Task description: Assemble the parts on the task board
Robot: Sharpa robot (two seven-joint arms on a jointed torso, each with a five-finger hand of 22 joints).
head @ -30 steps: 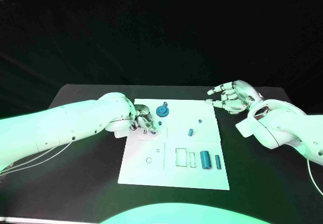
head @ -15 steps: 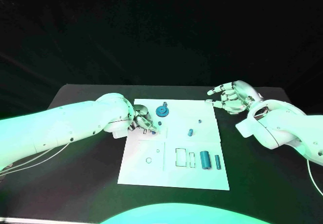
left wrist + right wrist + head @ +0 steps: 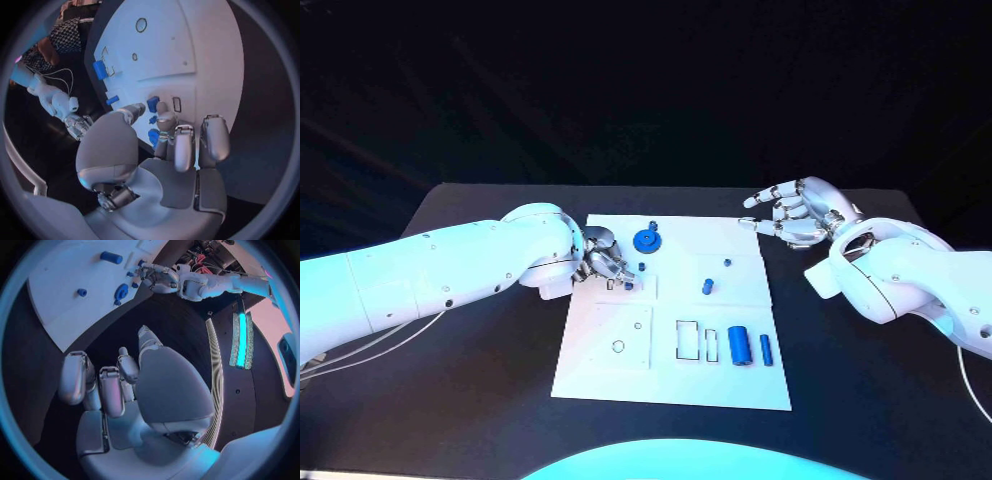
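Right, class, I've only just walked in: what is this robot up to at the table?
A two-armed robot is fitting small blue parts into a white board on a black table. Its left hand is down at the board's left edge, its fingers on a small blue piece there. Its right hand hovers off the board's far right corner, fingers apart, holding nothing. A round blue part and two blue cylinders lie on the board.

Task board [image 3: 610, 360]: smooth matt white plate on a matt black table [image 3: 473, 400]; parts [image 3: 738, 345] on the board of smooth blue plastic; both hands [image 3: 606, 256] [image 3: 795, 212] beside it of glossy silver metal.
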